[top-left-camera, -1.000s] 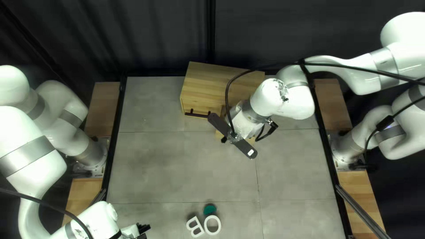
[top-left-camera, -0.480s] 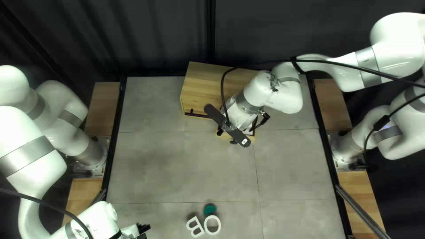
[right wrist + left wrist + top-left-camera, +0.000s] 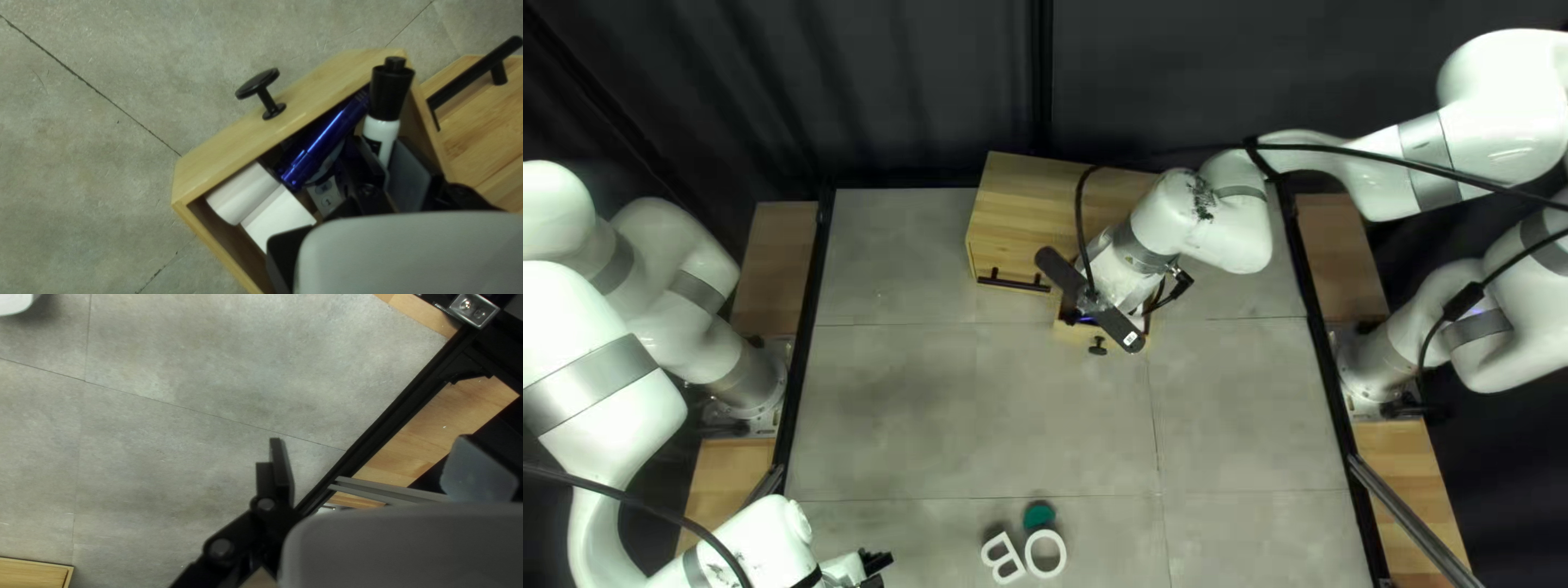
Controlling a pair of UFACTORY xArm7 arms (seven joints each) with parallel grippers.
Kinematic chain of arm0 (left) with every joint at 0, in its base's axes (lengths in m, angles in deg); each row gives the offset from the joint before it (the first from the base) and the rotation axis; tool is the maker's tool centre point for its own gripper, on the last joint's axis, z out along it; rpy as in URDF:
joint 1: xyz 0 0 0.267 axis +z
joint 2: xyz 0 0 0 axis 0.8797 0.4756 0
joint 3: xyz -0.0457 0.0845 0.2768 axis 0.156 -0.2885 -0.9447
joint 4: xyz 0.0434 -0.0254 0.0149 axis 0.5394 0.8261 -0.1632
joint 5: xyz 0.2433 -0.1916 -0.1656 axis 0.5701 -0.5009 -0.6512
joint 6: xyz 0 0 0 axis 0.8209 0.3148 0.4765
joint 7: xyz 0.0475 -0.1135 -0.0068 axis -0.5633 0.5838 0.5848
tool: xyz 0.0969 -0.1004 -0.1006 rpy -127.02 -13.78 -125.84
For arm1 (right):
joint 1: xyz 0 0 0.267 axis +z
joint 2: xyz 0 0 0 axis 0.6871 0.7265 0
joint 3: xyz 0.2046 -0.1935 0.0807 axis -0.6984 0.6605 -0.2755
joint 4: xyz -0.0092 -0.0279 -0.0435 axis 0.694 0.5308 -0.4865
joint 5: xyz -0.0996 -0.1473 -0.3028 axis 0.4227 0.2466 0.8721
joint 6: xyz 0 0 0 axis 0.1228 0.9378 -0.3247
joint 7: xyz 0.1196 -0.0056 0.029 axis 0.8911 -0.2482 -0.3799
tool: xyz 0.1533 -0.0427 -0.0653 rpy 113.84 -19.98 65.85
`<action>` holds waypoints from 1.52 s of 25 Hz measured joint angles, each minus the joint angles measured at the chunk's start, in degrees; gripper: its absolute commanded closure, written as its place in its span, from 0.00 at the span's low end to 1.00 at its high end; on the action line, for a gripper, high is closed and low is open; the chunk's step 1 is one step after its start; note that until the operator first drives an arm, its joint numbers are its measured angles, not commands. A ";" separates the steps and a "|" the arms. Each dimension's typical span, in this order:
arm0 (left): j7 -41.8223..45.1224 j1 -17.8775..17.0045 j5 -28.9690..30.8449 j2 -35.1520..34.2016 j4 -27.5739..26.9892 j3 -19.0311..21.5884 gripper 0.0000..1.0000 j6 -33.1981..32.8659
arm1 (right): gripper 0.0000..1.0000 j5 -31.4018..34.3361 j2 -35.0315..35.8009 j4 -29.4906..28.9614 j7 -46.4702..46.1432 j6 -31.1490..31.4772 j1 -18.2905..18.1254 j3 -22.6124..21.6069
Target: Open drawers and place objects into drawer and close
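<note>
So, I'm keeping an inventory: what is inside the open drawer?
The open drawer holds a shiny blue cylinder, something white with a rounded side and a small pale piece with round marks. My right gripper, shut on a black-capped marker, covers whatever lies beneath.

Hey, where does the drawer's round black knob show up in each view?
Top left view: the knob is near the middle, on the open drawer front.
Left wrist view: not in it.
Right wrist view: on that front, near the blue cylinder.
Landmark: the black bar handle, in top left and right wrist views.
</note>
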 measured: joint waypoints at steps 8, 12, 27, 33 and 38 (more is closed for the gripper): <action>0.00 0.00 0.00 0.00 0.00 0.00 0.00 0.00 | 0.00 2.40 -0.78 -1.46 3.65 3.67 0.18 -0.68; 0.00 0.00 0.00 0.00 0.00 0.00 0.00 0.00 | 0.00 3.55 -1.21 -3.01 7.85 7.61 1.35 -2.44; 0.00 0.00 0.00 0.00 0.00 0.00 0.00 0.00 | 0.00 9.13 0.92 -14.58 5.77 31.82 10.12 -12.77; 0.00 0.00 0.00 0.00 0.00 0.00 0.00 0.00 | 0.00 10.10 5.13 -18.66 5.15 34.54 11.54 -14.13; 0.00 0.00 0.00 0.00 0.00 0.00 0.00 0.00 | 0.00 10.23 9.02 -20.42 6.83 33.59 12.16 -14.57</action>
